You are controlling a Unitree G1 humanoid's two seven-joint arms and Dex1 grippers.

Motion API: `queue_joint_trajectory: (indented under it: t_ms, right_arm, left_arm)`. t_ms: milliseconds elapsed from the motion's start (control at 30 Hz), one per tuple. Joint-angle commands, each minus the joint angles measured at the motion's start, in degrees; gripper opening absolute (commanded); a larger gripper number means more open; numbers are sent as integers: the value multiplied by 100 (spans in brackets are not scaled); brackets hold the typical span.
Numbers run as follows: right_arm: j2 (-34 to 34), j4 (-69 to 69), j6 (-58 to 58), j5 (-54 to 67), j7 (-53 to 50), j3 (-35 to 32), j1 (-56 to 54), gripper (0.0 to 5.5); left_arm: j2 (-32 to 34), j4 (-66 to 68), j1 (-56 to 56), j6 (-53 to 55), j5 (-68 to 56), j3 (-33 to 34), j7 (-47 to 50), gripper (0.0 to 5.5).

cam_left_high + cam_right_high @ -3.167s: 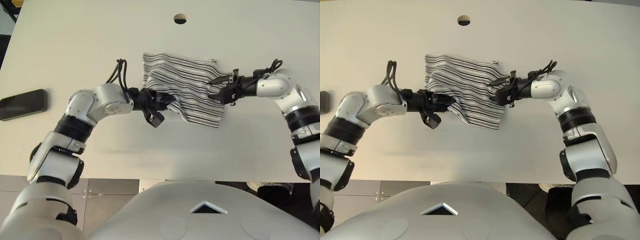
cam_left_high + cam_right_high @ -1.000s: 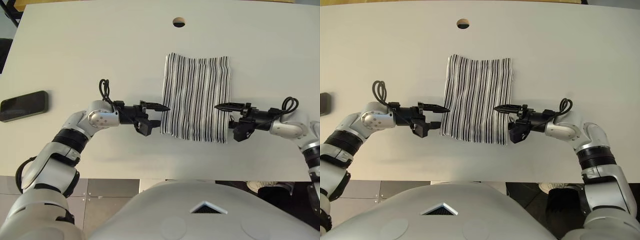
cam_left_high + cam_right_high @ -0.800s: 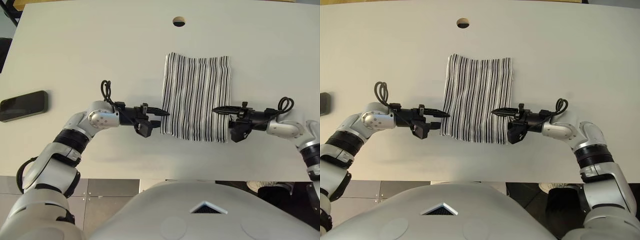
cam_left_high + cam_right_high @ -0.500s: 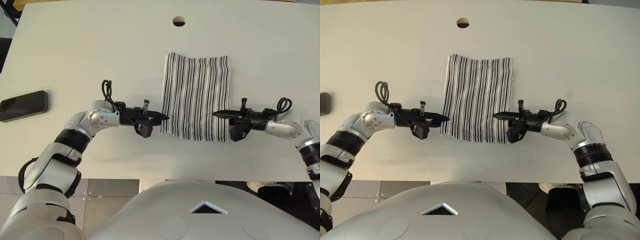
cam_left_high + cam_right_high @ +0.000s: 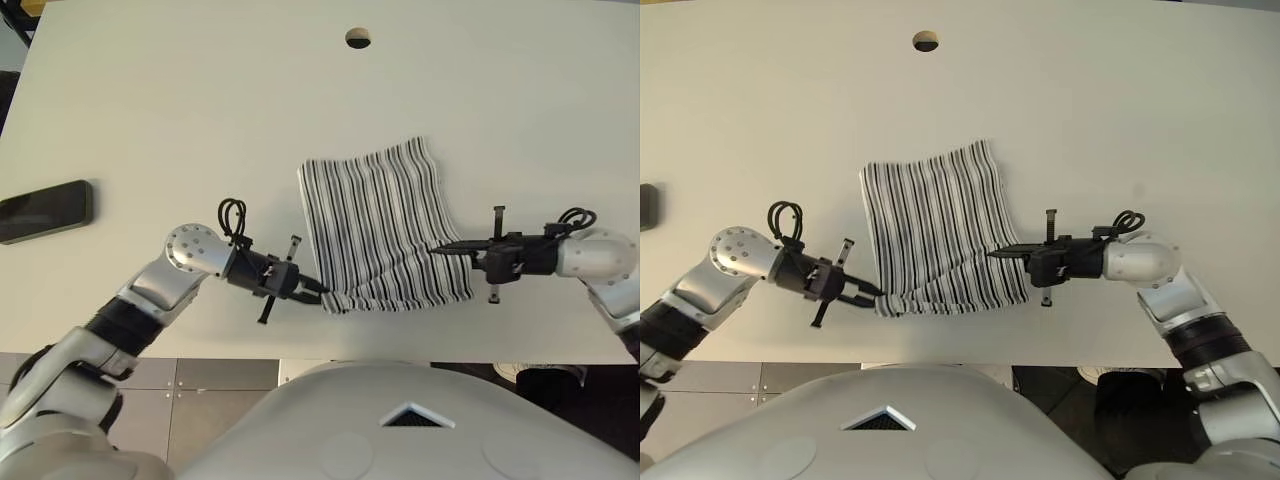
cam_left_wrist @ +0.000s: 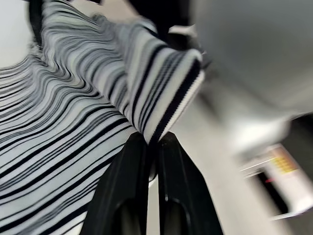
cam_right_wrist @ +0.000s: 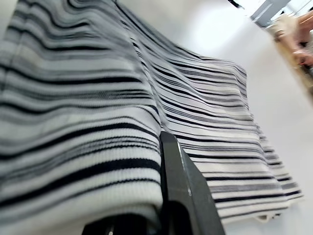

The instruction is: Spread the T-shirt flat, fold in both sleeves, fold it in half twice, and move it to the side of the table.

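T-shirt (image 5: 380, 225) in left hand (image 5: 318, 292), right hand (image 5: 437, 250)

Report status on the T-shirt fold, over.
Left gripper shut on T-shirt at its near left corner. Right gripper shut on its right edge. T-shirt folded narrow, skewed, near edge bunched. Phone far left, well apart.

My pincer (image 6: 152, 143) sits mid-frame, its two black fingers (image 6: 128, 196) pressed close together, a folded edge of the striped T-shirt (image 6: 68, 122) nipped between their tips. The cloth bunches up just past them and ripples away to the frame's edge.
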Motion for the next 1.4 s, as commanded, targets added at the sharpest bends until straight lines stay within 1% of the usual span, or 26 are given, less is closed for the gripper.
queue_joint_trajectory:
  t_ms: [33,133,200,300,400,533,667,800,900,933,1033,1100,1167,1200,1300,1333,1400]
  right_arm:
    - [-566,-670,996,652,714,-292,430,10]
    - [-810,-1276,1537,1062,1029,-580,832,10]
    - [-791,-1525,1801,1208,1051,-801,981,10]
    - [-550,-1643,2063,1228,957,-1065,986,10]
    - [-160,-1598,2281,1239,822,-1275,751,10]
    - [439,-1225,2448,969,661,-1370,371,10]
    - [964,-518,2366,361,341,-1396,6,10]
    - [1229,-189,2268,105,333,-1457,-117,10]
    - [1437,-3,2295,18,218,-1536,-225,10]
    - [1549,131,2361,-12,88,-1597,-322,47]
    - [1752,365,2613,28,-54,-1736,-467,110]
    - [1841,445,2896,231,35,-1827,-513,150]
    - [2015,580,3290,508,70,-1962,-584,153]
    - [2100,639,3500,616,28,-2026,-621,153]
    - [2348,962,3803,490,-476,-2223,-838,153]
    - [2418,1083,3837,391,-711,-2303,-935,153]
    - [2567,1231,3277,63,-1198,-2501,-1137,153]
  left_arm:
    - [248,-560,194,879,-385,392,-299,10]
    - [234,-890,421,1342,-636,702,-330,10]
    - [167,-1074,529,1601,-814,947,-224,10]
    - [-3,-1122,542,1864,-925,1306,-106,10]
    - [-277,-955,402,2039,-1001,1682,-29,10]
    - [-832,-204,121,1940,-723,2043,94,10]
    - [-1281,950,-113,1510,-139,2170,47,10]
    - [-1606,1890,-352,996,485,2207,96,10]
    - [-1787,2354,-528,792,763,2291,181,10]
    - [-1860,2548,-621,770,836,2353,254,46]
    - [-2039,3041,-890,765,937,2593,450,102]
    - [-2209,3436,-1199,929,860,2896,727,136]
    - [-2303,3821,-1547,1326,698,3198,880,153]
    - [-2321,3942,-1659,1524,665,3293,898,153]
    - [-2369,4257,-1874,1823,826,3424,1118,153]
    - [-2389,4426,-1957,1863,958,3425,1286,153]
    - [-2440,4838,-2157,1787,1217,3489,1793,153]
